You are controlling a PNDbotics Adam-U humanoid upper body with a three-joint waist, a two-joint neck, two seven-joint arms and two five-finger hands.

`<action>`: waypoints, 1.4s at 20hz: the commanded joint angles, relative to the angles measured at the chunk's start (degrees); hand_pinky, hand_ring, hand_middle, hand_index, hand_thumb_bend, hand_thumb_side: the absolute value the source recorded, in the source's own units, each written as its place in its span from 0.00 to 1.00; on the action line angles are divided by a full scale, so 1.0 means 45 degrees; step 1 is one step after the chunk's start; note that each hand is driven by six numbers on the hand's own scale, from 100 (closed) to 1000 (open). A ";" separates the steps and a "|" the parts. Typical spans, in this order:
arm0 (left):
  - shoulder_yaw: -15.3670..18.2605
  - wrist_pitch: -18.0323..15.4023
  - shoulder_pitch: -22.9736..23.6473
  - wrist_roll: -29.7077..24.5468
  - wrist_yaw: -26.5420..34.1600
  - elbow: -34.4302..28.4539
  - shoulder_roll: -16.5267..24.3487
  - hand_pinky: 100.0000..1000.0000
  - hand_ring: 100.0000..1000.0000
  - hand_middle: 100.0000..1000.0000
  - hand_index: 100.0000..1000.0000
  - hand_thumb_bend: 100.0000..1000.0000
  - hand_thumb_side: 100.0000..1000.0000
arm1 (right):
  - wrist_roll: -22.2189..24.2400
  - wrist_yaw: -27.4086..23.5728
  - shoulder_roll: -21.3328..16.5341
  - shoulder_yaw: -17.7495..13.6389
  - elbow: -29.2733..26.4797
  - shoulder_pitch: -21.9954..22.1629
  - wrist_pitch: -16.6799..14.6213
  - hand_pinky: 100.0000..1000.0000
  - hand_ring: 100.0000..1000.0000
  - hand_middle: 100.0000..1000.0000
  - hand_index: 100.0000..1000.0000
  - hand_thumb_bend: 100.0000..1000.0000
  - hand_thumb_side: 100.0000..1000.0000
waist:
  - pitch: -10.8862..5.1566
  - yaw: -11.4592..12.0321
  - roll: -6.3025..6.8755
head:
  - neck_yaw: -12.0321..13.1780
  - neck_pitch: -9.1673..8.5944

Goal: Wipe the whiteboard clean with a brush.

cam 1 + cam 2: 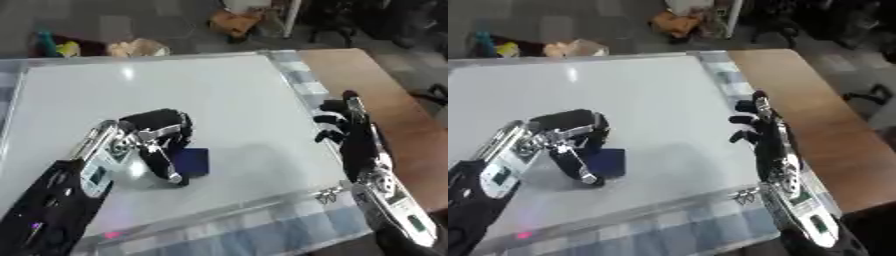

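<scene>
1. The left hand [156, 137] is seen over the near part of the whiteboard [201, 90], with its fingers curled down around a dark blue eraser block [192, 161].
2. The eraser block is held against the board surface just under and to the right of the left hand's fingers; it is partly hidden by them.
3. The whiteboard is laid flat on the worktop [385, 100], stretching away beyond the left hand and out to both sides; its surface appears white and glossy, and no marks can be made out on it.
4. The right hand [763, 131] is shown to the right of the left hand, at the board's right edge, with its fingers partly bent and spread, holding nothing.
5. A grey checked cloth [262, 232] is seen under the board, showing as a strip nearer than both hands and along the right edge beside the right hand.
6. The brown wooden worktop is exposed to the right of the right hand.
</scene>
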 commanded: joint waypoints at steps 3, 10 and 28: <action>0.0218 0.0222 -0.0144 -0.0016 0.0212 -0.0331 0.0335 0.22 0.30 0.30 0.09 0.59 0.00 | 0.0018 0.0003 -0.0204 -0.0158 -0.0152 -0.0075 -0.0047 0.27 0.56 0.59 0.61 0.00 0.76 | -0.0228 0.0011 0.0036 | -0.0058 -0.0055; 0.0608 0.0672 0.0017 0.0095 0.0622 -0.0522 0.0663 0.22 0.30 0.29 0.09 0.58 0.00 | 0.0036 0.0002 -0.0209 -0.0168 -0.0157 -0.0041 -0.0048 0.27 0.56 0.59 0.61 0.00 0.76 | -0.0246 0.0112 0.0024 | -0.0097 -0.0076; 0.1671 0.1263 0.0137 0.0838 0.0240 0.0208 0.1335 0.22 0.30 0.30 0.10 0.58 0.00 | 0.0097 0.0011 -0.0205 -0.0166 -0.0192 0.0034 -0.0007 0.27 0.56 0.59 0.61 0.00 0.76 | -0.0257 0.0207 -0.0031 | -0.0131 -0.0115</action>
